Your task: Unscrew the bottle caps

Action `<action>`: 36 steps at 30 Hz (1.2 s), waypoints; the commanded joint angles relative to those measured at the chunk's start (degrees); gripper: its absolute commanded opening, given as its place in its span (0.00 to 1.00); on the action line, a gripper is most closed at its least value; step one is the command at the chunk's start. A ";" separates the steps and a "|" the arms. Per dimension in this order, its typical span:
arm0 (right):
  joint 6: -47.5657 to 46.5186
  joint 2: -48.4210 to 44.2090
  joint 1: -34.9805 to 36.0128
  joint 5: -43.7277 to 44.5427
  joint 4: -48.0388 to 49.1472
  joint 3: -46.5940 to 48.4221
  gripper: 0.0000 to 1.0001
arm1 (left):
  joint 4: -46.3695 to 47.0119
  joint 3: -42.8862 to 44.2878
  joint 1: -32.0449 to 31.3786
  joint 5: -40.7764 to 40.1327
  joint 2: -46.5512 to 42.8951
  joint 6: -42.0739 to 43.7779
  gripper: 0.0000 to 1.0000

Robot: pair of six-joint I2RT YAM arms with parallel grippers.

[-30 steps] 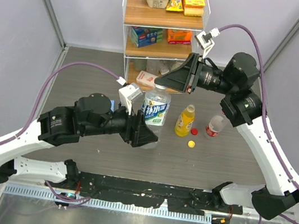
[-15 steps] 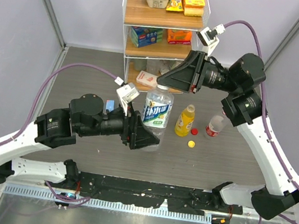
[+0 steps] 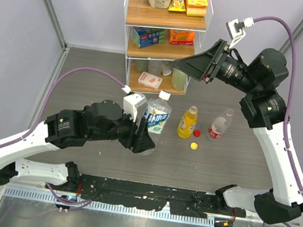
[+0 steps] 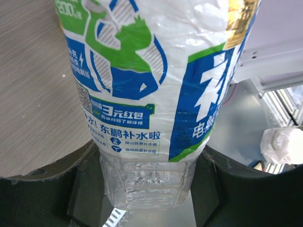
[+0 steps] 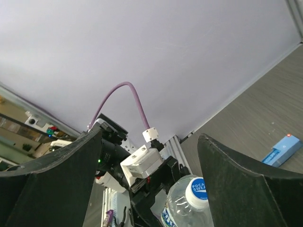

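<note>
My left gripper (image 3: 146,141) is shut on the lower body of the clear water bottle (image 3: 157,116) with the blue and green label, and the bottle leans slightly. In the left wrist view both fingers (image 4: 246,189) press the bottle's (image 4: 142,94) ribbed base. Its white cap (image 3: 165,95) sits on the neck. My right gripper (image 3: 177,70) hangs open, above and right of that cap (image 5: 196,188), touching nothing. The yellow-orange juice bottle (image 3: 187,122) and the red-labelled bottle (image 3: 218,124) stand to the right. A red cap (image 3: 196,134) and a yellow cap (image 3: 193,145) lie loose beside them.
A wire shelf rack (image 3: 164,35) with snack boxes stands at the back, and a pale green bottle (image 3: 179,78) is on its lowest level. Grey walls close both sides. A small blue box (image 5: 281,149) lies on the table left of the held bottle.
My right gripper has opened, let go of the cap and pulled away up and to the right. The left arm has shifted a little with the bottle, whose cap stays on.
</note>
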 commanded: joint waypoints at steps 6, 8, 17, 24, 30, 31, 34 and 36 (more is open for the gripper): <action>-7.18 4.14 0.35 15.01 -27.45 12.87 0.91 | -8.77 5.52 -0.04 -10.71 3.76 0.67 0.00; -7.27 5.73 0.87 17.30 -32.47 15.25 0.91 | -9.83 6.31 -0.03 -12.65 4.64 1.02 0.00; -8.06 10.04 7.81 27.85 -42.26 19.38 0.91 | -16.24 12.10 -0.12 -18.63 10.96 3.48 0.00; -8.41 12.86 13.71 35.24 -46.39 19.83 0.91 | -20.73 17.56 -0.39 -22.06 16.24 4.10 0.00; -9.81 13.30 14.06 37.44 -48.15 20.26 0.91 | -21.44 18.53 -0.56 -22.33 17.74 4.19 0.00; -9.82 13.21 14.06 37.62 -48.41 20.09 0.91 | -21.35 18.53 -0.56 -22.33 17.65 4.01 0.00; -9.55 13.04 14.15 37.44 -47.63 18.69 0.81 | -21.26 18.44 -0.65 -22.24 17.56 4.01 0.00; -9.03 12.95 14.06 37.18 -46.92 17.63 0.74 | -21.18 18.53 -0.74 -22.24 17.65 4.01 0.00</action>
